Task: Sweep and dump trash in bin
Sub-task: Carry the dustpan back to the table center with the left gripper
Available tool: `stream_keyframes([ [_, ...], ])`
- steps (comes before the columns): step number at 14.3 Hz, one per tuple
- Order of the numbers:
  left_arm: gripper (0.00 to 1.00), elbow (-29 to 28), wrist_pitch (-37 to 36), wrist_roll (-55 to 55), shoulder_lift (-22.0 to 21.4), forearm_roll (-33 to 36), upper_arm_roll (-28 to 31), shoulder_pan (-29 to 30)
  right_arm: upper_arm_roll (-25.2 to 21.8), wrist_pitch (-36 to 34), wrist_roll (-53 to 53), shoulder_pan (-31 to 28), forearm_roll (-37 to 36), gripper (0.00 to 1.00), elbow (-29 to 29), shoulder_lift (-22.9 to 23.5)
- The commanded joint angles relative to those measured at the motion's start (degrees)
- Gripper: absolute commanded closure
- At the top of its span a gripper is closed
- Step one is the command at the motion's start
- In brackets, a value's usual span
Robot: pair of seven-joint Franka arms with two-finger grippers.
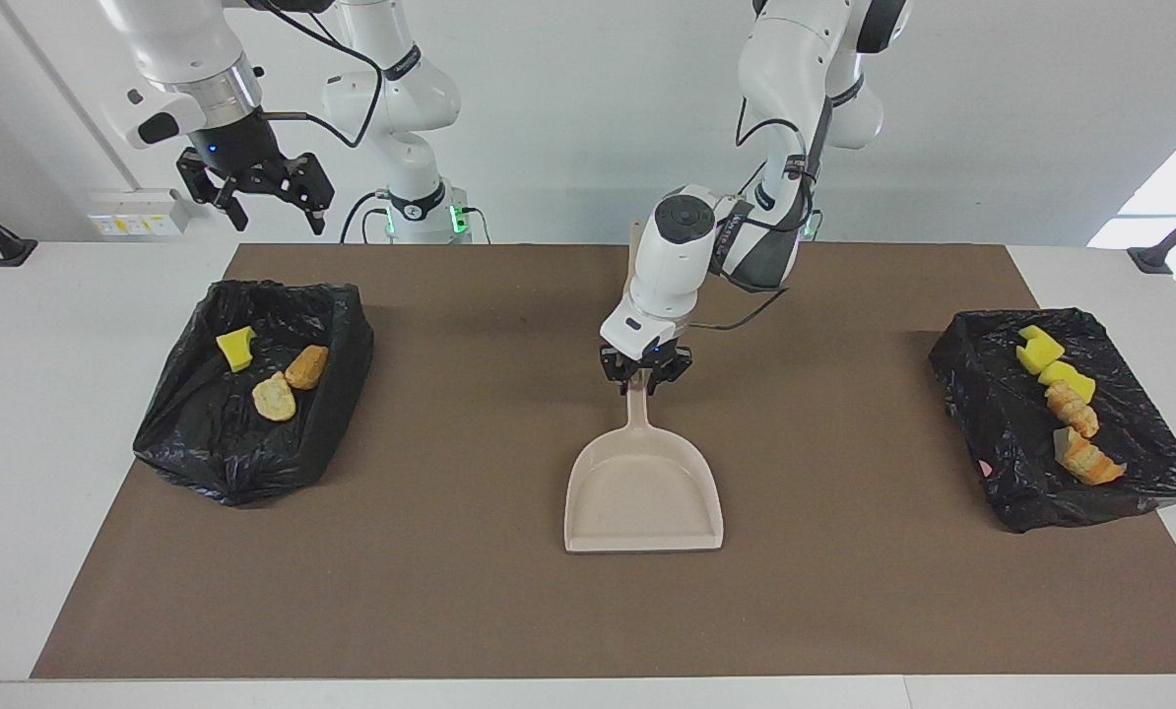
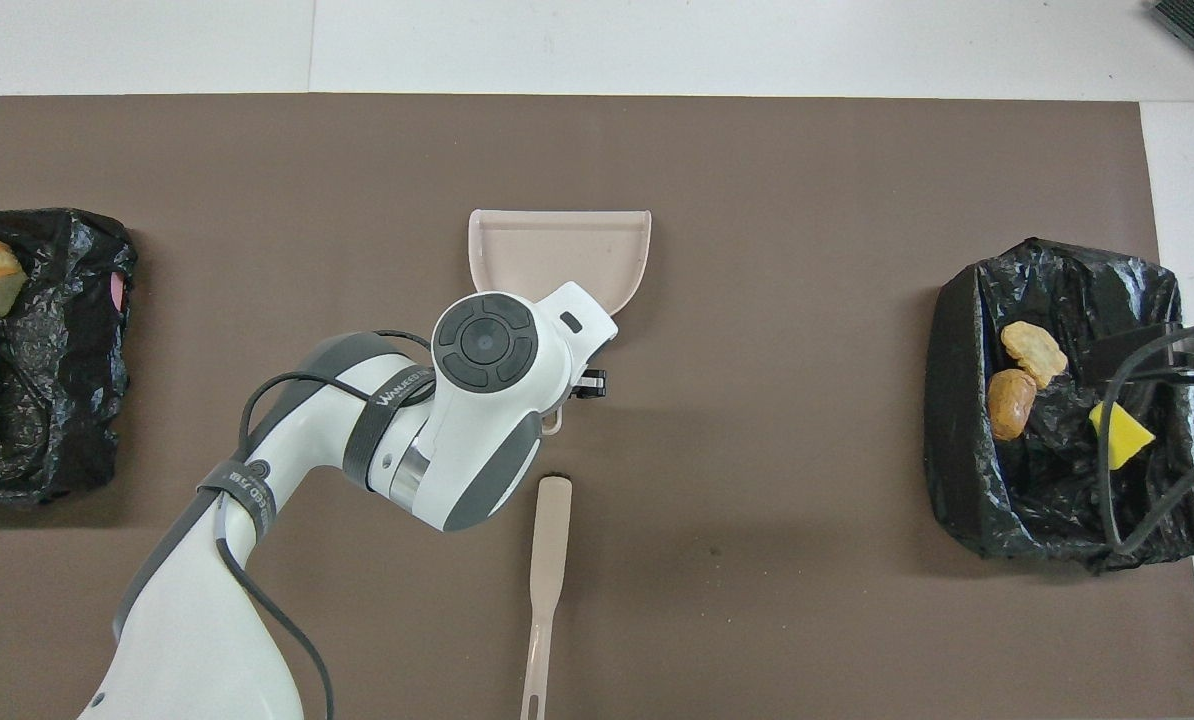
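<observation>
At mat centre: dustpan [image 1: 644, 492] flat, handle toward robots.
Left gripper [image 1: 644, 372]: at handle end, grip unclear.
Right gripper [image 1: 265, 192]: apart, waiting above bin [image 1: 204, 463].
Trash [image 1: 275, 397]: all in both bins.

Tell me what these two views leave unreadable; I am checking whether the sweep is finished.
- Left gripper on the dustpan handle: overhead, the wrist covers it; facing, whether its fingers clamp is unclear.
- Brush: overhead, the bottom edge cuts off its end; facing, the left arm hides it.
- Bin at the left arm's end: overhead, the edge cuts off part of it and its trash.
</observation>
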Motion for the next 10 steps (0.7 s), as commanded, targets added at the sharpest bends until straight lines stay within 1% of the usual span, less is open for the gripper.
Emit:
stream_keyframes([
  [1, 0.00, 0.47, 0.38, -2.51, 0.27, 1.12, 1.02, -0.49, 0.33, 0.72, 1.19, -0.44, 0.54, 0.00, 0.49, 0.33],
  [2, 0.00, 0.55, -0.05, -2.52, -0.17, 1.12, 1.54, -0.31, 0.33, 0.72, 1.19, -0.44, 0.54, 0.00, 0.49, 0.33],
  [7, 0.00, 0.73, -1.81, -1.38, -2.90, 1.55, 2.16, 5.22, 0.33, 0.72, 1.10, -0.44, 0.54, 0.00, 0.49, 0.33],
  [10, 0.00, 0.64, -5.49, 2.65, -4.74, 2.70, 2.16, 8.65, 0.33, 0.72, 1.19, -0.44, 0.54, 0.00, 0.49, 0.33],
])
